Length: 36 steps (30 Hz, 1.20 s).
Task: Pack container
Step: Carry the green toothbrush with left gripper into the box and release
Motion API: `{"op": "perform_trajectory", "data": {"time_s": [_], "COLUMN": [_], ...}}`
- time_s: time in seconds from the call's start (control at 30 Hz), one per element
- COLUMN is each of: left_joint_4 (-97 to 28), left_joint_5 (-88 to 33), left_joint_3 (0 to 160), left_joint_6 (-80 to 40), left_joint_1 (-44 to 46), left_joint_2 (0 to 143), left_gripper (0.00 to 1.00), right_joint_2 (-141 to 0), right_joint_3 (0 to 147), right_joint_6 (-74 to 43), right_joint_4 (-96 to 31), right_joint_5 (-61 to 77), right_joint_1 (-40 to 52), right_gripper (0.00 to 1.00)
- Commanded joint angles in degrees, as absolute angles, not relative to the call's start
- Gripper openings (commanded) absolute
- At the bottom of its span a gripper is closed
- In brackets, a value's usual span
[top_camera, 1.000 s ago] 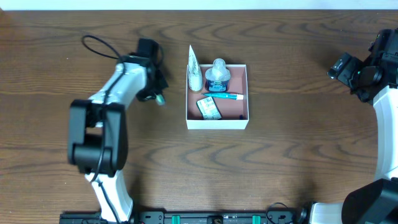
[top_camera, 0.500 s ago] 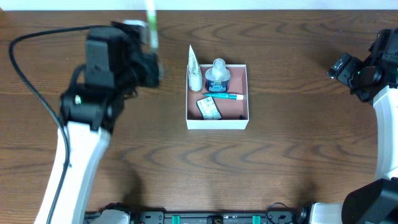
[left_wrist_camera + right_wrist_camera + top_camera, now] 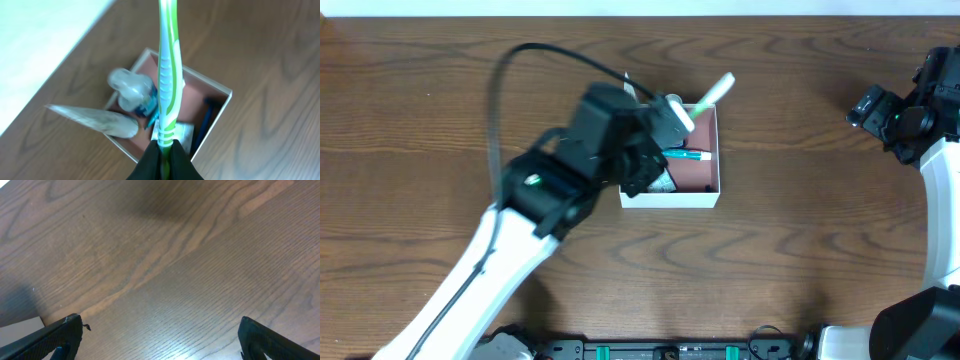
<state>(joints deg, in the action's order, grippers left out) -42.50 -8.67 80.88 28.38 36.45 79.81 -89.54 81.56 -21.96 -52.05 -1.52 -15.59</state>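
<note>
At the far middle of the wooden table sits the container, its reddish floor partly covered by toiletries: a pale tube leaning over one wall and a clear-capped bottle. Above it hangs the left gripper, pinched tight on the tail of a green-and-white toothbrush, while the right gripper idles well apart, claws spread wide over bare wood. Step in hand, by judgement: bringing the toothbrush in — next it needs tilting flat, lowering onto free floor, then release.
</note>
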Motion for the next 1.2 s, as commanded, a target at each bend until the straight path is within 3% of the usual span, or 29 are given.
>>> {"op": "perform_trajectory", "data": {"time_s": [0.0,0.33,1.13,1.17], "left_joint_4": [-43.7,-44.9,-44.5,-44.5], "left_joint_5": [-3.0,1.5,3.9,3.9], "left_joint_3": [79.7,79.7,79.7,79.7], "left_joint_6": [40.3,55.8,59.5,59.5], "left_joint_1": [38.0,38.4,36.0,36.0], "left_joint_2": [84.9,97.1,102.0,102.0], "left_gripper": [0.06,0.06,0.06,0.12], "right_joint_2": [-89.9,-89.9,-89.9,-89.9], "right_joint_3": [81.7,81.7,81.7,81.7], "right_joint_6": [-22.3,-22.3,-22.3,-22.3], "right_joint_4": [-52.1,-52.1,-52.1,-52.1], "right_joint_5": [-2.1,-2.1,-2.1,-2.1], "right_joint_1": [-15.7,-15.7,-15.7,-15.7], "right_gripper": [0.99,0.99,0.99,0.99]}}
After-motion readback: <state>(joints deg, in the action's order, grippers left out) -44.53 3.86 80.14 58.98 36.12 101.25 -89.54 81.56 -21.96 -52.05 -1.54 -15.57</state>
